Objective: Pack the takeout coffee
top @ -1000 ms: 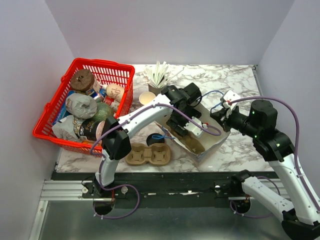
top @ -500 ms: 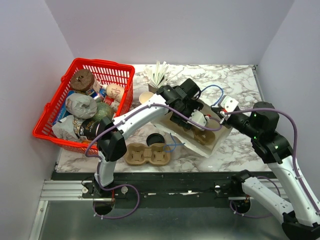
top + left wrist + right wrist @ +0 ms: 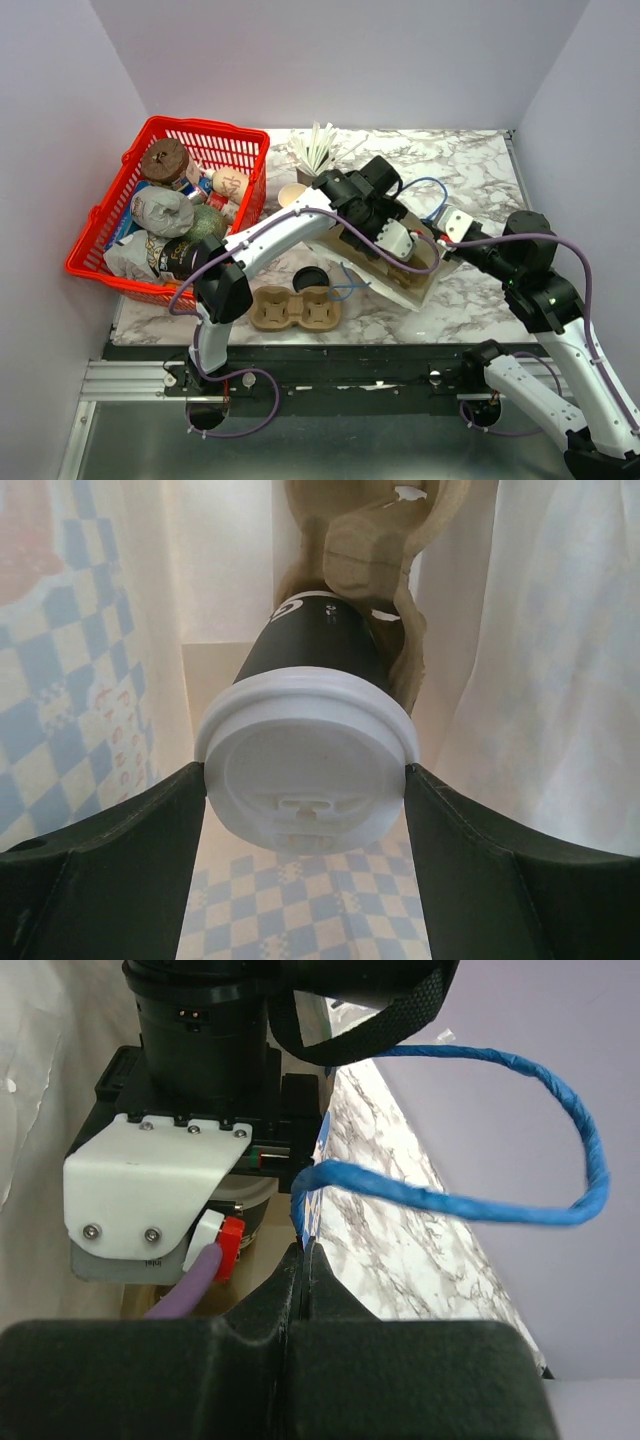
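Down inside the bag, going by the left wrist view, you've basically got the coffee where it needs to be; it's pointing its white lid at the camera with its dark base up against the carrier at the far end, though I can't tell if the base is actually sitting in a well or just touching the pulp; your left gripper has its fingers spread wide and pressed on either side of the lid rim, so I'd call that a grip on the cup, not an empty hand; over on the other side, your right gripper has its fingers pinched together on the bag's blue handle, which I'd guess is keeping the bag steady for the reach-in; from the top view the bag sits tilted on the table between the two arms, with the left arm's end buried in it; so my read: the hard part is done, coffee's in the bag; what's left is seating it properly in the carrier, letting go of the lid, backing the left arm out without dragging the cup along, then dropping the handle; the spare carrier and black lid at the near edge don't look like part of this, same for the basket.
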You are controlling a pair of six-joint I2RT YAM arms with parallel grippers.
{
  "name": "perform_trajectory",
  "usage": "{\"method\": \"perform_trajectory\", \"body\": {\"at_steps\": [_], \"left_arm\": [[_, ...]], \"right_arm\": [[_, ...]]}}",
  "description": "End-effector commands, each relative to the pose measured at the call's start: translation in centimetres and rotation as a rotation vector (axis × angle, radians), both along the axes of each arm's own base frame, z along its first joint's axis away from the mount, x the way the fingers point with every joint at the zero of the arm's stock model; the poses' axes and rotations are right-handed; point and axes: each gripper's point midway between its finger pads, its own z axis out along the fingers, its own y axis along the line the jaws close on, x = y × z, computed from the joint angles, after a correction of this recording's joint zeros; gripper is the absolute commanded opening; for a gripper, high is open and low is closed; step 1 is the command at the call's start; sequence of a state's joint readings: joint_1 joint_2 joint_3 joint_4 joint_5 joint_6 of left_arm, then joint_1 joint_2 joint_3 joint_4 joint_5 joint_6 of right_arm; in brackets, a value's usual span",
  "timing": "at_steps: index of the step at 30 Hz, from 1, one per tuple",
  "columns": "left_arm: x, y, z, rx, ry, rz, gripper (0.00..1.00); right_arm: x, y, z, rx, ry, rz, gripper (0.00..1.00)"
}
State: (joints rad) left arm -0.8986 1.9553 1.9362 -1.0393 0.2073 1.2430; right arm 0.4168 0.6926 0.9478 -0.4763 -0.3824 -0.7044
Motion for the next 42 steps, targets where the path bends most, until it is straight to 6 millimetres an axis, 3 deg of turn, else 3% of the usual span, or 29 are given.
{"method": "perform_trajectory", "body": {"at_steps": [1,6,12,15,16,19,24,26,27,28,29,30,33,34,36,38,39,40,42], "left_arm": [[-1.6,0.4,3.5,-0.024,0.004,-0.087,0.00],[-2.1,1.0,2.8,0.002,0.020,-0.086,0.00],[-2.9,-0.3,5.7,-0.174,0.021,-0.103,0.00],[-3.0,-0.3,9.2,-0.314,0.065,-0.048,0.00],[-3.3,-0.7,11.5,-0.401,0.071,-0.044,0.00],[-3.3,-0.8,15.9,-0.552,0.079,0.010,0.00],[-3.6,2.8,21.6,-0.682,0.031,0.111,0.00],[-3.1,5.6,22.9,-0.672,-0.023,0.209,0.00],[-3.1,6.7,23.1,-0.650,-0.044,0.235,0.00],[-3.5,8.3,22.1,-0.587,-0.041,0.266,0.00],[-3.7,10.1,22.6,-0.569,-0.074,0.288,0.00],[-3.6,11.6,22.3,-0.530,-0.103,0.326,0.00],[-4.9,15.4,20.8,-0.415,-0.123,0.383,0.00],[-5.7,16.3,20.0,-0.374,-0.104,0.388,0.00],[-6.4,17.3,19.1,-0.329,-0.100,0.386,0.00],[-7.4,18.1,17.0,-0.235,-0.040,0.376,0.00],[-7.4,18.4,16.1,-0.195,-0.018,0.386,0.00],[-7.8,19.4,14.6,-0.111,0.019,0.413,0.00],[-6.7,19.6,11.9,0.003,0.068,0.466,0.00]], "right_arm": [[-0.3,0.7,0.1,-0.002,-0.024,0.048,0.00],[-0.1,0.6,-0.6,0.000,-0.017,0.036,0.00],[1.7,-0.4,0.0,0.081,0.054,-0.106,0.00],[2.0,-0.5,0.4,0.095,0.093,-0.136,0.01],[2.0,-0.6,0.4,0.103,0.101,-0.148,0.00],[2.5,-1.2,0.0,0.136,0.144,-0.211,0.00],[4.7,-2.5,-0.4,0.151,0.193,-0.338,0.01],[5.4,-3.3,-0.2,0.166,0.219,-0.374,0.14],[5.6,-3.5,1.1,0.194,0.219,-0.385,0.34],[6.2,-3.9,0.9,0.193,0.248,-0.416,0.46],[6.4,-4.2,1.5,0.206,0.248,-0.430,0.58],[6.5,-4.3,3.8,0.242,0.220,-0.435,0.76],[6.5,-4.4,6.5,0.262,0.205,-0.440,0.92],[6.2,-4.6,8.6,0.277,0.175,-0.435,0.93],[5.9,-4.4,10.4,0.264,0.141,-0.405,0.95],[4.9,-4.0,12.7,0.258,0.093,-0.349,0.97],[4.1,-3.0,13.0,0.241,0.085,-0.272,0.97],[3.3,-2.4,12.4,0.215,0.113,-0.223,0.96],[1.8,-0.6,10.7,0.161,0.175,-0.082,0.94]]}}
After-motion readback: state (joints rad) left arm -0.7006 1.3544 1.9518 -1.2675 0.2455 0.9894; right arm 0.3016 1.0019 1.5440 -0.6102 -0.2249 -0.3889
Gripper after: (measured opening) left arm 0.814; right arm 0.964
